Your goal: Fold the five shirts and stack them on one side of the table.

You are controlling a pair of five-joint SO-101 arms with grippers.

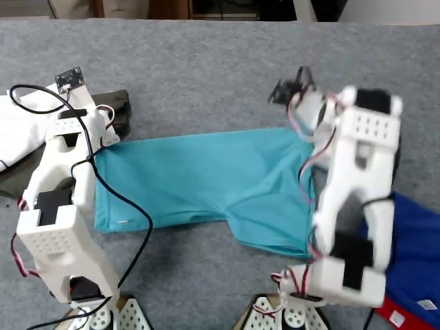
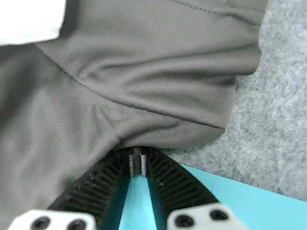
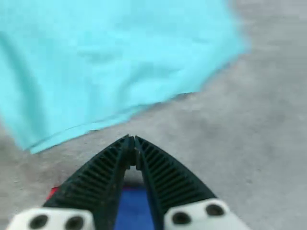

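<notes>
Dark shirt [image 2: 144,81] beside left end effector [image 2: 136,162]

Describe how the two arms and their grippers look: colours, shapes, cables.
Both the left arm and the right arm are white blocky shells with black motors and perforated panels. A black cable loops along the left; thin red-white wires trail the right. The left gripper and right gripper have black ribbed tapering fingers on white bases.

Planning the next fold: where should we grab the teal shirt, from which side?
Probably the flap of the teal shirt jutting toward the arms' bases, approached from the near side by the right gripper: its hem lies flat on bare table.
</notes>
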